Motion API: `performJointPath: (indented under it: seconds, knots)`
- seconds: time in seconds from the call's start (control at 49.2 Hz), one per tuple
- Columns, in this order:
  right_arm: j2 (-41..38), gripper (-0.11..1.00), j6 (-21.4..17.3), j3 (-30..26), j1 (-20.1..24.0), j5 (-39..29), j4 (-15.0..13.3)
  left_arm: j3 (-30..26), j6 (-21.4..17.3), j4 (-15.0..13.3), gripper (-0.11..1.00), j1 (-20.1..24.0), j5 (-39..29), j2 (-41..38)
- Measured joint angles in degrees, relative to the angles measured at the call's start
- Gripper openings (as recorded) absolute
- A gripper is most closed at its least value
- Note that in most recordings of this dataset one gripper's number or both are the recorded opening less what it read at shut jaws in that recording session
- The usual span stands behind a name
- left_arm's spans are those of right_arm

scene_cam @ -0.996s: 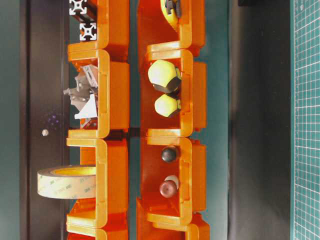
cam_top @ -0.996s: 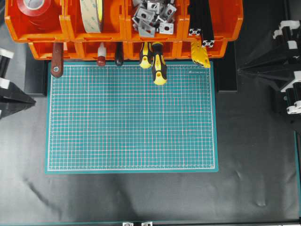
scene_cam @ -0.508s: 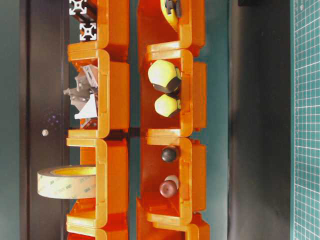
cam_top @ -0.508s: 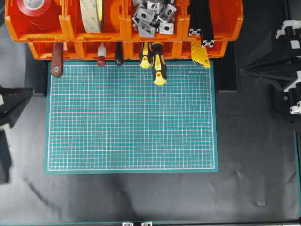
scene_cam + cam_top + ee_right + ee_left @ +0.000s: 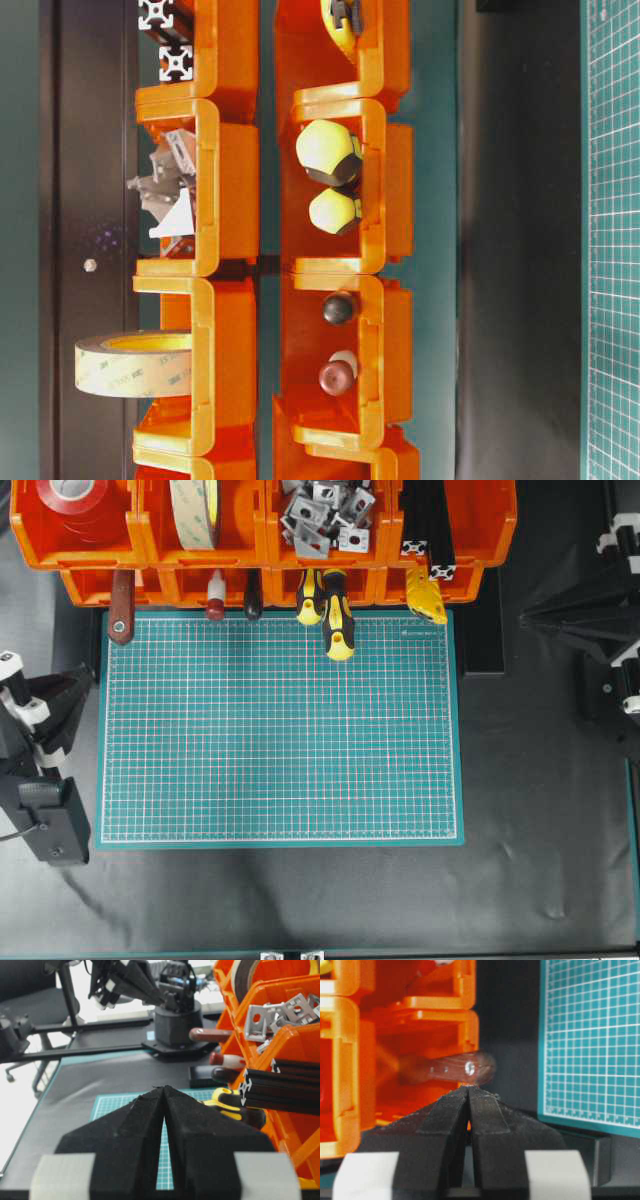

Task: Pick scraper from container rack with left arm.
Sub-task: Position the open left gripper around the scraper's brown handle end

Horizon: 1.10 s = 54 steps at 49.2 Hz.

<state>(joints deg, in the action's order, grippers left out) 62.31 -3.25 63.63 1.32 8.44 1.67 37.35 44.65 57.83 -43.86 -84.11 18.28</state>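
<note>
Along the top of the overhead view sits the rack (image 5: pixel 262 540), two tiers of orange bins. Scraper (image 5: pixel 121 607) rests in the far-left lower bin, wooden handle w/ end hole sticking out over the green mat (image 5: pixel 280 730) corner; blade hidden inside. Same tier, going right: red-knobbed tool (image 5: pixel 215 597), a dark-handled tool, two yellow/black screwdrivers (image 5: pixel 331 610). Upper bins hold red tape (image 5: pixel 78 502), a tape roll, metal brackets (image 5: pixel 325 515), black extrusions.

Left end effector (image 5: pixel 468 1091) is clenched, fingertips pressed together, empty. Wrist view shows it pointing at the scraper handle end (image 5: pixel 462 1067), just short of it, not touching. Overhead, left arm (image 5: pixel 40 740) is at the mat's left edge, on the black bench.

Right end effector (image 5: pixel 163 1089) also clenched, empty, parked at the right, well apart from the rack's tools.
</note>
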Motion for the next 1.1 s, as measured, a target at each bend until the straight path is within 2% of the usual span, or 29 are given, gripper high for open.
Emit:
performJointPath:
  seconds: [0.203,0.549,0.63,0.813,0.894,0.935,1.097]
  knots:
    - [0.1,-0.01,0.0,0.0,-0.6,-0.5,0.1,0.5,-0.1,0.0,0.0,0.4,3.3,0.5]
    - [1.8,-0.01,0.0,0.0,-1.2,-0.7,0.0,1.3,-0.3,0.0,0.02,3.8,8.3,0.8]
    - [2.3,-0.01,-0.1,0.0,-1.5,-0.9,0.0,1.3,-0.3,0.0,0.14,4.0,8.5,0.9]
    - [3.1,-0.01,0.0,0.0,-1.8,-1.6,0.1,1.8,-0.5,0.0,0.68,5.4,8.0,0.8]
    - [3.1,-0.01,0.0,0.0,-1.8,-1.7,0.0,2.7,-1.1,0.0,0.86,6.2,8.3,0.8]
    - [3.1,-0.01,0.0,0.0,-1.8,-1.7,0.0,3.1,-1.4,0.0,0.9,6.7,8.7,0.9]
    - [3.2,-0.01,0.0,0.0,-1.8,-1.8,0.1,4.7,-4.5,0.0,0.88,8.8,12.2,0.9]
